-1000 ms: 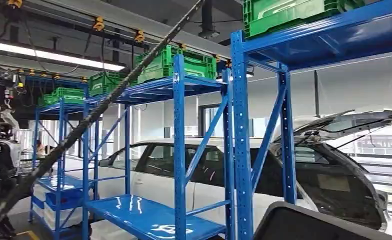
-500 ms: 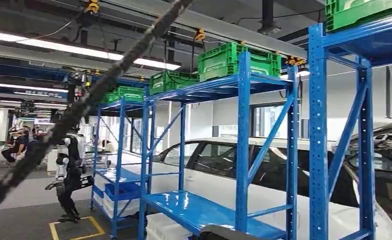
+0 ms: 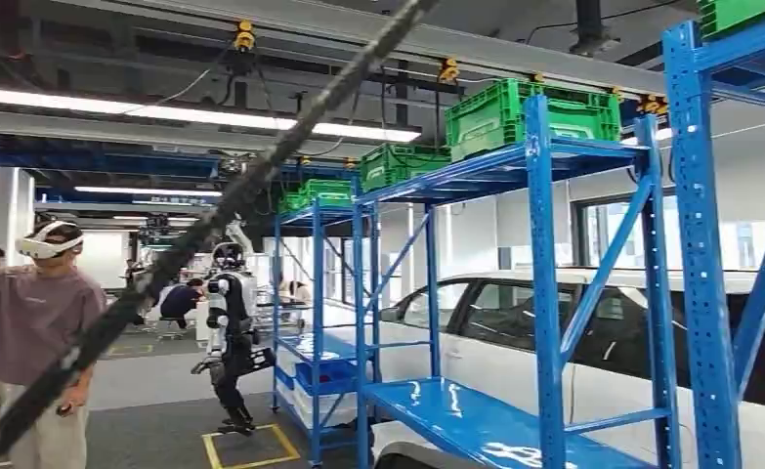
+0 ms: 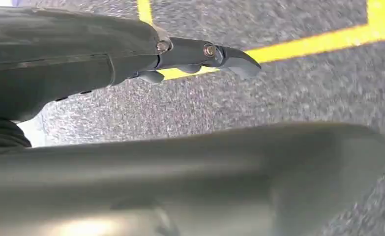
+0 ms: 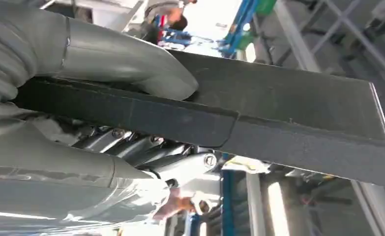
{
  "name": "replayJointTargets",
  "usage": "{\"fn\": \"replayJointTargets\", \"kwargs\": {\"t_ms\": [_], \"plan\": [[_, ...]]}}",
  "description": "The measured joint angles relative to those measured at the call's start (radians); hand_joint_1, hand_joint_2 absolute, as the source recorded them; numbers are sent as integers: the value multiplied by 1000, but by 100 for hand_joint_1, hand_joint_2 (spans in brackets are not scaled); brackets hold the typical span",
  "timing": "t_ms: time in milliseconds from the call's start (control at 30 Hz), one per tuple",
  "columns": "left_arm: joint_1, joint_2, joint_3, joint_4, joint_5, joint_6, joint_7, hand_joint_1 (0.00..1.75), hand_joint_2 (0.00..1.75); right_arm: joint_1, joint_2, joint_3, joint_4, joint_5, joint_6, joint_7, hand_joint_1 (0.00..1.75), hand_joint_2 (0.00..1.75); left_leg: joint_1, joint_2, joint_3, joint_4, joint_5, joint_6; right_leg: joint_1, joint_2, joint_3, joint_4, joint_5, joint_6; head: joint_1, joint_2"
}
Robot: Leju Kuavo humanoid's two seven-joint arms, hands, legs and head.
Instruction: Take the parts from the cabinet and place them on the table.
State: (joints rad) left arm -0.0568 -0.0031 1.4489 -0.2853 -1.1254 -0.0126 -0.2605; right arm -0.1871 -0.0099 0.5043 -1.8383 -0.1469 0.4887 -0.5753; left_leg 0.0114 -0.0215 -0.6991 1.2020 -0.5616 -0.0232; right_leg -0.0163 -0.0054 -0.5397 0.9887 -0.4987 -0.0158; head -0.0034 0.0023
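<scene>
Part [image 5: 259,123]: flat black panel, gripped by your right hand [image 5: 106,123]. Left hand [image 4: 131,73]: holds nothing, fingers straight, above floor [image 4: 303,83].

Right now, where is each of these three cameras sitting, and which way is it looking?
Head view: high on the robot, facing forward across the hall at the blue racks, a white car and a person.
Left wrist view: behind the left hand, looking down at grey floor with a yellow line.
Right wrist view: behind the right hand, which grips a flat dark part.
Shared: the head and right wrist views both show the blue racks.
</scene>
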Motion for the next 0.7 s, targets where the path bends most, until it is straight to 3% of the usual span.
{"fn": "replayJointTargets", "kwargs": {"t_ms": [33,67,100,167,200,233,267,367,400,433,467,533,567,600,633,667,700], "plan": [[-1,0,0,0,-5,0,0,0,175,1,0,1,4,0,1,0,175,175,3,6,-35,73,-25,-5,0,-15,-1,0,0,0,0,0],[-1,-2,0,0,-7,-1,0,0,175,1,0,2,7,0,2,2,175,175,7,9,-49,105,-26,-8,0,-29,-1,0,-1,1,0,0],[2,-3,0,0,-8,-1,0,0,175,0,0,5,11,0,2,2,175,175,11,13,-36,84,-4,-12,0,-40,0,0,-3,3,0,0],[4,-3,0,0,-10,1,0,0,175,0,0,9,12,0,3,2,175,175,15,28,43,-64,74,-15,-2,-61,6,1,-7,10,0,0],[4,-3,0,0,-11,1,-1,0,175,-1,0,10,12,-1,3,2,175,175,15,61,94,-156,112,-16,-3,-70,11,1,-11,16,0,0],[-1,-3,0,0,-12,1,-2,0,175,0,0,10,12,-2,4,2,175,175,0,94,111,-192,96,-12,5,-80,12,2,-15,24,0,0],[-4,-3,0,0,-13,1,-3,0,175,-3,0,10,12,-3,5,3,175,175,4,85,107,-192,100,5,8,-87,11,5,-17,30,0,0],[3,-3,0,0,-14,0,-4,0,175,-4,1,14,13,-5,8,6,175,175,-3,56,101,-191,100,25,5,-116,22,-3,-17,46,0,0],[6,-3,0,0,-14,0,-4,0,175,-6,1,16,13,-6,12,7,175,175,4,47,105,-197,105,34,-1,-97,23,4,-31,55,0,0],[6,-3,0,0,-15,0,-4,0,175,-7,1,17,14,-8,15,8,175,175,4,39,104,-197,106,40,-2,-49,10,39,-61,54,0,0],[2,-3,0,0,-15,0,-4,0,175,-6,0,17,15,-11,18,8,175,175,3,29,103,-197,107,46,-1,-24,-21,111,-104,52,0,0],[-1,-3,0,0,-15,-1,-5,0,175,-4,-1,19,24,-16,24,13,175,175,-2,5,101,-197,108,51,0,-3,-99,277,-174,50,0,0],[-1,-3,0,0,-15,-2,-5,0,175,-4,-2,20,29,-19,27,16,175,175,-5,-8,102,-197,108,52,1,0,-126,329,-180,47,0,0],[0,-3,0,0,-15,-4,-6,0,175,-5,-2,23,35,-21,32,17,175,175,-8,-22,103,-196,109,52,4,2,-127,323,-160,43,0,0],[-1,-3,0,0,-15,-5,-6,0,175,-5,-2,26,38,-24,35,18,175,175,-9,-35,104,-196,109,53,6,5,-105,270,-119,38,0,0],[0,-3,0,0,-15,-8,-7,0,175,-7,-2,31,41,-29,38,18,175,175,-12,-50,106,-196,109,53,10,14,-69,184,-68,30,0,0],[0,-4,0,0,-15,-9,-8,0,175,-11,-2,36,43,-32,40,18,175,175,-13,-63,108,-196,109,53,12,41,-32,98,-21,19,0,0]]}}
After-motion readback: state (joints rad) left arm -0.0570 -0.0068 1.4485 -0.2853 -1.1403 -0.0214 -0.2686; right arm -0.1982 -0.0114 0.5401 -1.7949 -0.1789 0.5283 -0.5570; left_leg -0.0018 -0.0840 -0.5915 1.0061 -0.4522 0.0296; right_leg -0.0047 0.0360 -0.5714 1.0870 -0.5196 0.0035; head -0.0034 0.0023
